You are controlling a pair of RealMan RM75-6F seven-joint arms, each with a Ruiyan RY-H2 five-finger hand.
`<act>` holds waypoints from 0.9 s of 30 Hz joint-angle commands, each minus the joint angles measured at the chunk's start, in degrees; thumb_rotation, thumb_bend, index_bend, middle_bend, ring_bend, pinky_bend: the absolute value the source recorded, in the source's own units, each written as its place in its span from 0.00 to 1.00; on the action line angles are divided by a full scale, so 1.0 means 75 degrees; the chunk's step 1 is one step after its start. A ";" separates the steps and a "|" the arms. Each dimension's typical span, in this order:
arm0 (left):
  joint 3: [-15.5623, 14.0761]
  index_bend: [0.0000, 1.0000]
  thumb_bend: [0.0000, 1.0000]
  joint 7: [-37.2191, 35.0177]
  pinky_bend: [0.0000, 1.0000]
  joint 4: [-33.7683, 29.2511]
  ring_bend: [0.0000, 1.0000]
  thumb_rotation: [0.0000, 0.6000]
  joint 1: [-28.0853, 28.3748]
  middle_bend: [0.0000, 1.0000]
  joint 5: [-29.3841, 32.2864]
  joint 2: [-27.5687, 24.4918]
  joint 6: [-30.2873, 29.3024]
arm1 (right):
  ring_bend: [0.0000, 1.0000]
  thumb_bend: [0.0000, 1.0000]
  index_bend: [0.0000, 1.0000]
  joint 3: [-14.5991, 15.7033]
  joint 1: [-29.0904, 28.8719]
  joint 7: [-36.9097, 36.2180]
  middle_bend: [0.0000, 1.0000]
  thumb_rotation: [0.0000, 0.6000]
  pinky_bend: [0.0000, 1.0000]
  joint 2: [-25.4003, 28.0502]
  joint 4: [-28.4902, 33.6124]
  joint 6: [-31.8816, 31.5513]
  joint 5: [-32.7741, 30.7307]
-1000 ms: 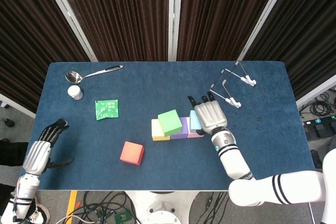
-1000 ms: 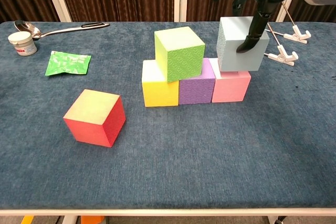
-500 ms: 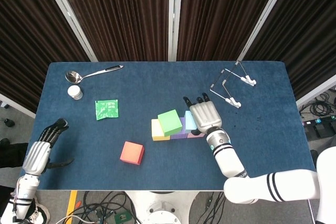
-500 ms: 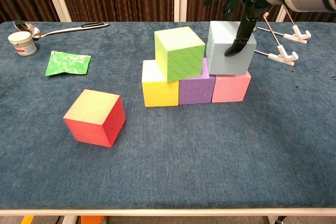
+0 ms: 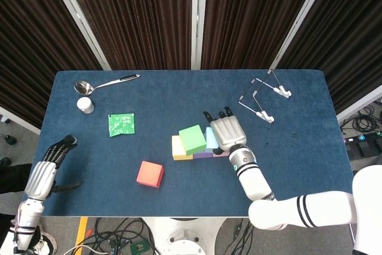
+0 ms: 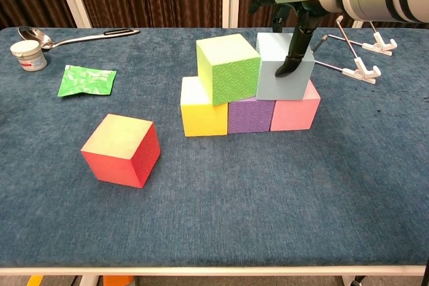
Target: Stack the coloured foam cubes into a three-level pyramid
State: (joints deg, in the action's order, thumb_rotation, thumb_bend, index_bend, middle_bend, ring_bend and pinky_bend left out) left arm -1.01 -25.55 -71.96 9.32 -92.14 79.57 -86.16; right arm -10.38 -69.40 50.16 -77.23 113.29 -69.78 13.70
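A yellow cube (image 6: 201, 115), a purple cube (image 6: 251, 115) and a pink cube (image 6: 294, 112) form a row on the blue table. A green cube (image 6: 228, 68) sits on the yellow and purple ones. My right hand (image 6: 295, 15) grips a light blue cube (image 6: 278, 72) from above, right beside the green cube, over the purple and pink ones. The head view shows the same hand (image 5: 225, 132) covering most of that light blue cube (image 5: 210, 137). A red cube (image 6: 120, 150) lies alone at the front left. My left hand (image 5: 48, 168) hovers over the table's left edge, holding nothing.
A green packet (image 6: 86, 80), a small white jar (image 6: 28, 55) and a metal ladle (image 6: 74, 36) lie at the back left. A white wire rack (image 6: 358, 55) stands behind the stack at the right.
My right hand has carried the light blue cube leftward, from over the pink cube until it sits against the green cube. The left hand has stayed put.
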 commanded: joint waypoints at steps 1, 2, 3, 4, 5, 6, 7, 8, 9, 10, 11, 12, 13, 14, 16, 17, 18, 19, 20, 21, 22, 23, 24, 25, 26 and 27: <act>0.0002 0.15 0.00 0.0006 0.08 -0.0008 0.00 1.00 -0.0002 0.09 -0.0002 -0.0002 -0.0006 | 0.15 0.15 0.00 -0.0020 0.0001 0.0009 0.65 1.00 0.00 -0.0013 -0.0024 0.0024 -0.0016; 0.0002 0.15 0.00 0.0004 0.08 -0.0009 0.00 1.00 -0.0001 0.09 0.0004 -0.0004 0.0002 | 0.15 0.15 0.00 -0.0030 0.0001 0.0014 0.65 1.00 0.00 -0.0017 -0.0034 0.0037 -0.0016; 0.0001 0.15 0.00 0.0004 0.08 -0.0007 0.00 1.00 0.0000 0.09 0.0009 -0.0002 0.0012 | 0.15 0.15 0.00 -0.0037 0.0003 0.0014 0.65 1.00 0.00 -0.0020 -0.0041 0.0048 -0.0017; -0.0003 0.15 0.00 0.0007 0.08 -0.0003 0.00 1.00 0.0000 0.09 0.0011 0.0003 0.0022 | 0.15 0.15 0.00 -0.0042 0.0006 0.0016 0.65 1.00 0.00 -0.0026 -0.0050 0.0061 -0.0015; -0.0006 0.15 0.00 0.0008 0.08 -0.0002 0.00 1.00 0.0001 0.09 0.0010 0.0005 0.0027 | 0.15 0.15 0.00 -0.0044 0.0005 0.0023 0.65 1.00 0.00 -0.0030 -0.0060 0.0073 -0.0017; -0.0008 0.15 0.00 0.0009 0.08 0.0000 0.00 1.00 0.0001 0.09 0.0009 0.0008 0.0031 | 0.15 0.15 0.00 -0.0049 0.0001 0.0033 0.65 1.00 0.00 -0.0032 -0.0071 0.0089 -0.0026; -0.0006 0.15 0.00 0.0013 0.08 0.0000 0.00 1.00 0.0005 0.09 0.0007 0.0009 0.0033 | 0.15 0.15 0.00 -0.0050 -0.0002 0.0044 0.65 1.00 0.00 -0.0031 -0.0083 0.0109 -0.0037; -0.0004 0.15 0.00 0.0011 0.08 0.0001 0.00 1.00 0.0007 0.09 0.0009 0.0008 0.0036 | 0.15 0.15 0.00 -0.0063 -0.0003 0.0044 0.65 1.00 0.00 -0.0027 -0.0098 0.0129 -0.0047; -0.0002 0.15 0.00 0.0008 0.08 0.0002 0.00 1.00 0.0008 0.09 0.0010 0.0008 0.0036 | 0.15 0.15 0.00 -0.0076 -0.0003 0.0038 0.65 1.00 0.00 -0.0022 -0.0111 0.0146 -0.0049; 0.0000 0.15 0.00 0.0003 0.08 0.0003 0.00 1.00 0.0010 0.09 0.0011 0.0006 0.0039 | 0.15 0.15 0.00 -0.0086 0.0001 0.0029 0.65 1.00 0.00 -0.0014 -0.0118 0.0156 -0.0047; 0.0000 0.15 0.00 -0.0001 0.08 0.0003 0.00 1.00 0.0013 0.09 0.0011 0.0001 0.0043 | 0.15 0.15 0.00 -0.0108 0.0002 0.0016 0.65 1.00 0.00 0.0002 -0.0130 0.0175 -0.0044; -0.0002 0.15 0.00 0.0002 0.08 0.0002 0.00 1.00 0.0016 0.09 0.0009 -0.0001 0.0048 | 0.15 0.15 0.00 -0.0122 0.0005 0.0007 0.65 1.00 0.00 0.0021 -0.0132 0.0195 -0.0049; -0.0003 0.15 0.00 0.0007 0.08 0.0000 0.00 1.00 0.0017 0.09 0.0007 -0.0002 0.0051 | 0.15 0.15 0.00 -0.0134 0.0009 -0.0003 0.65 1.00 0.00 0.0044 -0.0127 0.0218 -0.0055; -0.0007 0.15 0.00 0.0011 0.08 -0.0005 0.00 1.00 0.0018 0.09 0.0006 -0.0005 0.0057 | 0.15 0.15 0.00 -0.0141 0.0018 -0.0015 0.65 1.00 0.00 0.0082 -0.0115 0.0250 -0.0057; -0.0011 0.15 0.00 0.0026 0.08 -0.0019 0.00 1.00 0.0019 0.09 -0.0002 -0.0009 0.0055 | 0.15 0.15 0.00 -0.0150 0.0025 -0.0027 0.65 1.00 0.00 0.0136 -0.0109 0.0309 -0.0068; -0.0009 0.15 0.00 0.0033 0.08 -0.0024 0.00 1.00 0.0017 0.09 0.0000 -0.0012 0.0052 | 0.15 0.15 0.00 -0.0154 0.0021 -0.0029 0.65 1.00 0.00 0.0161 -0.0121 0.0356 -0.0088; -0.0006 0.15 0.00 0.0038 0.08 -0.0028 0.00 1.00 0.0019 0.09 -0.0001 -0.0011 0.0051 | 0.15 0.15 0.00 -0.0155 0.0019 -0.0030 0.65 1.00 0.00 0.0175 -0.0132 0.0390 -0.0106; -0.0003 0.15 0.00 0.0046 0.08 -0.0034 0.00 1.00 0.0023 0.09 -0.0004 -0.0010 0.0051 | 0.15 0.15 0.00 -0.0159 0.0012 -0.0032 0.65 1.00 0.00 0.0182 -0.0150 0.0427 -0.0122; -0.0002 0.15 0.00 0.0057 0.08 -0.0041 0.00 1.00 0.0026 0.09 -0.0006 -0.0009 0.0052 | 0.15 0.15 0.00 -0.0158 0.0007 -0.0038 0.65 1.00 0.00 0.0186 -0.0174 0.0471 -0.0138; -0.0002 0.15 0.00 0.0067 0.08 -0.0046 0.00 1.00 0.0028 0.09 -0.0007 -0.0011 0.0054 | 0.15 0.15 0.00 -0.0161 0.0002 -0.0047 0.65 1.00 0.00 0.0184 -0.0195 0.0505 -0.0144; -0.0003 0.15 0.00 0.0077 0.08 -0.0053 0.00 1.00 0.0029 0.09 -0.0007 -0.0013 0.0057 | 0.15 0.15 0.00 -0.0163 -0.0004 -0.0055 0.65 1.00 0.00 0.0181 -0.0215 0.0538 -0.0147; -0.0003 0.15 0.00 0.0089 0.08 -0.0064 0.00 1.00 0.0033 0.09 -0.0008 -0.0017 0.0063 | 0.15 0.15 0.00 -0.0158 -0.0007 -0.0066 0.65 1.00 0.00 0.0181 -0.0233 0.0578 -0.0151; -0.0002 0.15 0.00 0.0095 0.08 -0.0071 0.00 1.00 0.0034 0.09 -0.0005 -0.0022 0.0065 | 0.15 0.15 0.00 -0.0154 -0.0010 -0.0072 0.65 1.00 0.00 0.0181 -0.0244 0.0602 -0.0150; 0.0002 0.15 0.00 0.0099 0.08 -0.0078 0.00 1.00 0.0036 0.09 -0.0001 -0.0027 0.0068 | 0.15 0.15 0.00 -0.0147 -0.0013 -0.0075 0.65 1.00 0.00 0.0183 -0.0253 0.0618 -0.0145; 0.0002 0.15 0.00 0.0102 0.08 -0.0087 0.00 1.00 0.0035 0.09 0.0002 -0.0034 0.0069 | 0.15 0.15 0.00 -0.0137 -0.0012 -0.0084 0.65 1.00 0.00 0.0184 -0.0260 0.0628 -0.0130; 0.0002 0.15 0.00 0.0105 0.08 -0.0094 0.00 1.00 0.0034 0.09 0.0002 -0.0041 0.0068 | 0.15 0.15 0.00 -0.0130 -0.0009 -0.0094 0.65 1.00 0.00 0.0185 -0.0257 0.0629 -0.0114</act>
State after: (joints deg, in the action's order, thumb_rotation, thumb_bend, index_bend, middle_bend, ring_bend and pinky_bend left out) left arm -0.99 -24.76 -72.68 9.58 -92.13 79.26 -85.65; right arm -11.38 -69.47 49.48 -75.84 111.37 -65.08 12.83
